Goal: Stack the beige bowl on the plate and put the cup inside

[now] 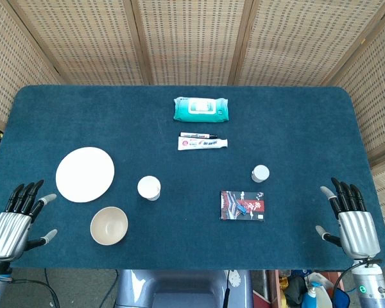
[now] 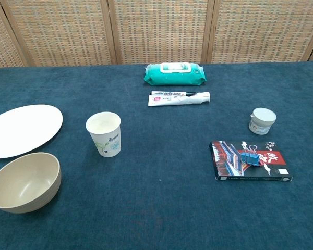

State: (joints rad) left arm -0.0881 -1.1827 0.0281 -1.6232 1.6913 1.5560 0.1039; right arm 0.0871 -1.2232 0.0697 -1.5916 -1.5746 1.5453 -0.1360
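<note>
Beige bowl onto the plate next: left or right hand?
Left. The left hand sits open at the table's left edge, close to the beige bowl and plate. The right hand is open at the far right edge, with the cup between.

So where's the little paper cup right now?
In the head view the cup stands upright on the table's left half, just right of the plate and up-right of the beige bowl.
</note>
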